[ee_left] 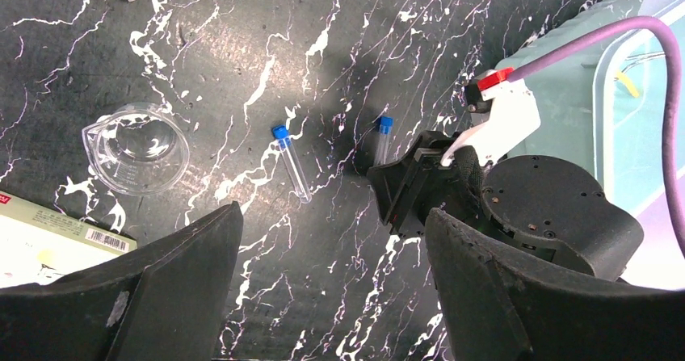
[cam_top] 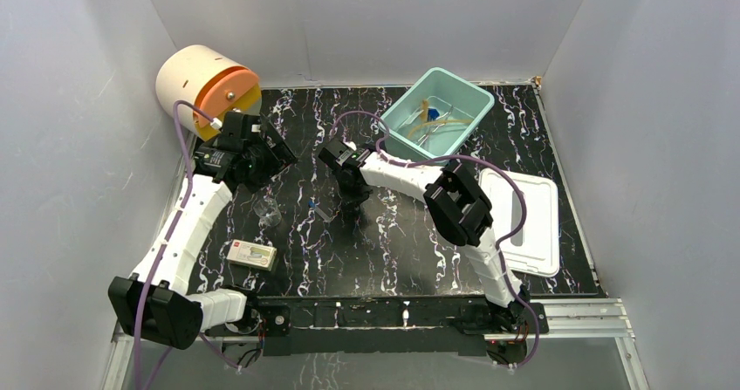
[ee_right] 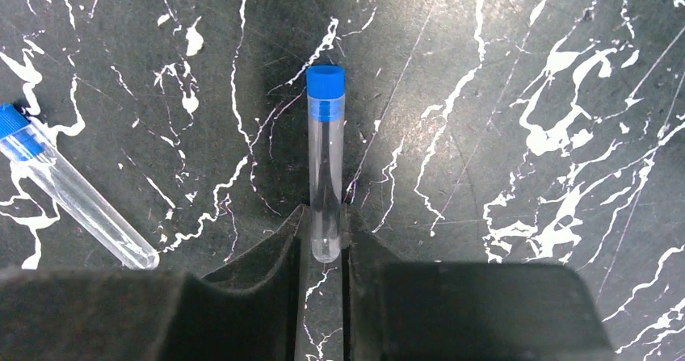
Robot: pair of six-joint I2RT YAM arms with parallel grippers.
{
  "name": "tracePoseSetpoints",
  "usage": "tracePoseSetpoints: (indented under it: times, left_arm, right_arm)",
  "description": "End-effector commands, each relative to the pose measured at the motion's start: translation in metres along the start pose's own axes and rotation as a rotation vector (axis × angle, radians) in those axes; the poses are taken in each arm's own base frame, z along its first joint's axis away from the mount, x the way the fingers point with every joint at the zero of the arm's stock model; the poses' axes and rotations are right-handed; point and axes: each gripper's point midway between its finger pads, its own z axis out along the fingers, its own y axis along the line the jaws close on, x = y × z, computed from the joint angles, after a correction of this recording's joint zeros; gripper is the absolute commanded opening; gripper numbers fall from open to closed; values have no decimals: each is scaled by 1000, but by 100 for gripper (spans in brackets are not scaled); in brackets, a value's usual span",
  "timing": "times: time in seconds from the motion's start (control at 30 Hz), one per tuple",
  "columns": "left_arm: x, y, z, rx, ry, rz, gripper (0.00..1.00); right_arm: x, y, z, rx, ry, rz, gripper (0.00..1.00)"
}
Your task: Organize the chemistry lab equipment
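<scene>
Lower centre, the right gripper (ee_right: 327,240) pinches a blue-capped test tube (ee_right: 326,159) by its rounded tip; lifting slowly should keep it from slipping.

A robot test cell dressed as a chemistry lab: plain white walls (cam_top: 78,102) box in a black, white-veined marble-look counter (cam_top: 393,242). It carries a blue-capped clear test tube (ee_right: 326,167) and a clear glass beaker (ee_left: 137,147). Two white robot arms (cam_top: 188,224) are bolted to a metal rail (cam_top: 393,313).
</scene>
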Motion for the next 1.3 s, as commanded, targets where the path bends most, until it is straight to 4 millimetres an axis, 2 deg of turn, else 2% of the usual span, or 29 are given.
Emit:
tracePoseSetpoints:
  times: [0.0,0.07,0.2,0.4,0.57,0.7,0.8,0.97,1.1,1.27]
  left_arm:
    - [-1,4,-10,8,-11,-3,81]
    - [-1,5,-10,5,-12,-9,80]
    - [0,5,-11,11,-4,-26,79]
    - [1,-6,-14,55,19,-26,82]
    - [9,-32,-16,189,88,-15,84]
    - [18,-61,-19,344,170,17,85]
    - [25,-75,-17,422,225,38,85]
    - [35,-87,-7,483,313,32,68]
    - [36,-102,-7,567,335,10,65]
    - [46,-93,8,530,376,-4,54]
  right_arm:
    - [2,-1,-1,26,-4,21,20]
    - [-1,0,-2,14,-29,25,14]
    - [-14,7,-14,-47,-110,15,13]
    - [-40,11,-54,-144,-266,53,13]
    - [-57,12,-92,-233,-412,80,13]
    - [-63,18,-118,-320,-501,71,13]
    - [-67,25,-139,-393,-557,50,13]
    - [-72,34,-164,-486,-623,17,13]
    - [-70,39,-167,-517,-619,-6,12]
    - [-69,45,-169,-551,-617,-22,12]
